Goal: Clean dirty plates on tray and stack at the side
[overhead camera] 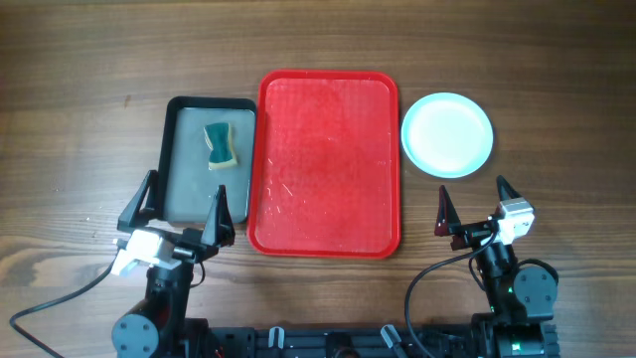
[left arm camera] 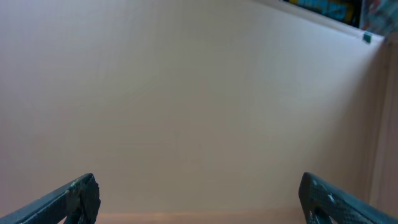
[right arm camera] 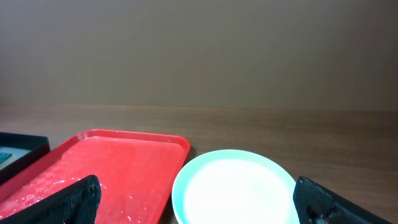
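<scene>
The red tray [overhead camera: 328,164] lies in the middle of the table with no plates on it, only small pale specks. A round plate stack [overhead camera: 447,134] with a pale blue rim and white face sits on the table just right of the tray; how many plates it holds I cannot tell. It also shows in the right wrist view [right arm camera: 239,190] beside the tray [right arm camera: 106,168]. My left gripper [overhead camera: 184,209] is open and empty near the front left. My right gripper [overhead camera: 475,209] is open and empty in front of the plate stack.
A dark grey pan [overhead camera: 204,159] with a green and yellow sponge [overhead camera: 222,145] stands left of the tray. The left wrist view shows only a plain wall between the fingers [left arm camera: 199,199]. Cables run along the table's front edge.
</scene>
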`<act>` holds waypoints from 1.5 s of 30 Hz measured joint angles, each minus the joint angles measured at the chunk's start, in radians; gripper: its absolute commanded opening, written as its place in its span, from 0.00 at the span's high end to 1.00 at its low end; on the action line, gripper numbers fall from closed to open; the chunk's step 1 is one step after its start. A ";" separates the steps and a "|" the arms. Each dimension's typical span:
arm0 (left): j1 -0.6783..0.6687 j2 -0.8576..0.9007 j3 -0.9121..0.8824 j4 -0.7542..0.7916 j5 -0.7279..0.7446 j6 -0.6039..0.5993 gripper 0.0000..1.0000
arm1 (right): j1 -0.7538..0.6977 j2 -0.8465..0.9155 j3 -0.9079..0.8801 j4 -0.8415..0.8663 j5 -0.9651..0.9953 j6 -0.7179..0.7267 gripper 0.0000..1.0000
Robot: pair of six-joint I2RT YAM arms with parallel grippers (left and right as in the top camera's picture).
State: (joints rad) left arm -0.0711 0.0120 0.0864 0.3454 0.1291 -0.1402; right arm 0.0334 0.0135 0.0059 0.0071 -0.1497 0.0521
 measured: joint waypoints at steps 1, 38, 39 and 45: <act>0.006 0.000 -0.008 0.000 0.000 0.000 0.00 | 0.000 0.000 0.000 0.000 0.000 0.000 0.00; 0.061 0.001 -0.077 -0.406 0.000 0.000 0.00 | 0.000 0.000 0.000 0.000 0.000 0.000 0.00; 0.061 0.001 -0.077 -0.406 0.000 0.000 0.00 | 0.000 0.000 0.000 0.000 0.000 0.000 0.00; 0.061 0.001 -0.077 -0.406 0.000 0.000 0.00 | 0.000 0.000 0.000 0.000 0.000 0.000 0.00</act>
State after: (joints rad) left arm -0.0097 0.0128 0.0093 -0.0605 0.1287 -0.1402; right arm 0.0334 0.0135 0.0063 0.0071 -0.1497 0.0521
